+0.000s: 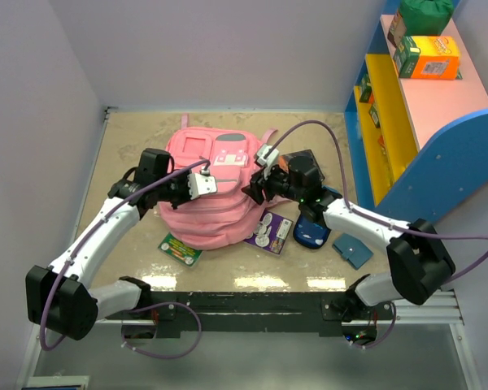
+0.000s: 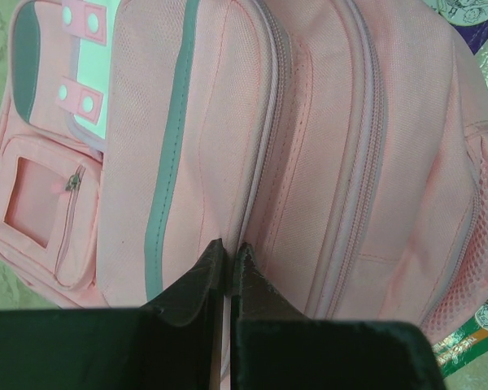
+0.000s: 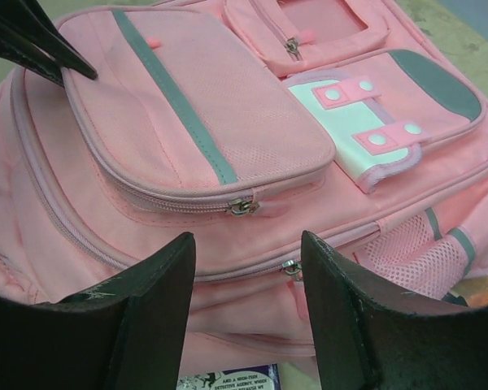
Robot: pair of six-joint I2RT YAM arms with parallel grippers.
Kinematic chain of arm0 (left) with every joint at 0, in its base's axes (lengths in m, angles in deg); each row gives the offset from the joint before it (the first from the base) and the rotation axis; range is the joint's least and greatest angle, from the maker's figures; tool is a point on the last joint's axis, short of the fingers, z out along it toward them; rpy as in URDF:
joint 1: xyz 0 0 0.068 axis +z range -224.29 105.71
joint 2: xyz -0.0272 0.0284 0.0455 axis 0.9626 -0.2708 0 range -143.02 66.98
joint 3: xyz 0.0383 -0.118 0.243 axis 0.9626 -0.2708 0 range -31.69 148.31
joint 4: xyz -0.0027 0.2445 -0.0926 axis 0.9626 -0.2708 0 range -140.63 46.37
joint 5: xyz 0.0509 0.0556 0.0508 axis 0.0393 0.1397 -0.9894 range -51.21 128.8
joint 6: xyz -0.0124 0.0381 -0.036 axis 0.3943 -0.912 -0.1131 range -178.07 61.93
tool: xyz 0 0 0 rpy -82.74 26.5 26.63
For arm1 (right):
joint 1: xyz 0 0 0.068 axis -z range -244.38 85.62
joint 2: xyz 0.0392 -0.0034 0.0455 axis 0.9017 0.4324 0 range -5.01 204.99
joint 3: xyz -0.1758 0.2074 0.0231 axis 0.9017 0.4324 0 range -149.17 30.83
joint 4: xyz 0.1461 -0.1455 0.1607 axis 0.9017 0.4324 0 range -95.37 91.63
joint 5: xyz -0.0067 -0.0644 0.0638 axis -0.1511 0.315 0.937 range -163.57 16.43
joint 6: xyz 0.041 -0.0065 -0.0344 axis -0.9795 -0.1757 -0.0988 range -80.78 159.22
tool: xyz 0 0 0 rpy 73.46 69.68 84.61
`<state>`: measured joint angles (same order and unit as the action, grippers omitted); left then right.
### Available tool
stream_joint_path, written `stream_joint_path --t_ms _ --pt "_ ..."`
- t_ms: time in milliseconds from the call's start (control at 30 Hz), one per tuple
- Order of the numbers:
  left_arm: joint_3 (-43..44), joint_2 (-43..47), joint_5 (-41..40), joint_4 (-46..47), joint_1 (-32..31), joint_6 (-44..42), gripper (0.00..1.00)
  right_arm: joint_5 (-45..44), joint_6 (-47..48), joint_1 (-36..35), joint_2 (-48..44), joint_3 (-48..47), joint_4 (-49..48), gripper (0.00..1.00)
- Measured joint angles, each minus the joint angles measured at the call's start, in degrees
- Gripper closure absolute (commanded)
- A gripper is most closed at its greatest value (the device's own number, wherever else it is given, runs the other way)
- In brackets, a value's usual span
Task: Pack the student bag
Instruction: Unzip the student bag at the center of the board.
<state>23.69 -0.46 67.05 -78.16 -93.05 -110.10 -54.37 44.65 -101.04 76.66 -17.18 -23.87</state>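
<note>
Student bag (image 1: 211,195) zipped, seemingly nothing packed.
L gripper (image 2: 228,253) jaws shut at its seam; R gripper (image 3: 246,240) jaws half-open, empty; pencil case (image 1: 311,230) loose at 4 o'clock.

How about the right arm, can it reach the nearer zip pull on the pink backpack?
Probably yes: the right gripper is open right over that zip pull on the student bag, nothing between; the left gripper sits clear.

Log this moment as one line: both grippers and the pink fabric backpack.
left gripper: shut, tips at pink fabric backpack | right gripper: open, above zip pulls | backpack: front up, visible zips closed
</note>
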Motion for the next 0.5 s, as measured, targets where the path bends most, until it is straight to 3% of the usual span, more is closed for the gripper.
stream_joint_path --t_ms 500 --pt "0.0 0.0 0.2 -0.74 -0.02 -0.04 1.0 3.52 0.37 1.09 6.84 -0.76 -4.0 0.43"
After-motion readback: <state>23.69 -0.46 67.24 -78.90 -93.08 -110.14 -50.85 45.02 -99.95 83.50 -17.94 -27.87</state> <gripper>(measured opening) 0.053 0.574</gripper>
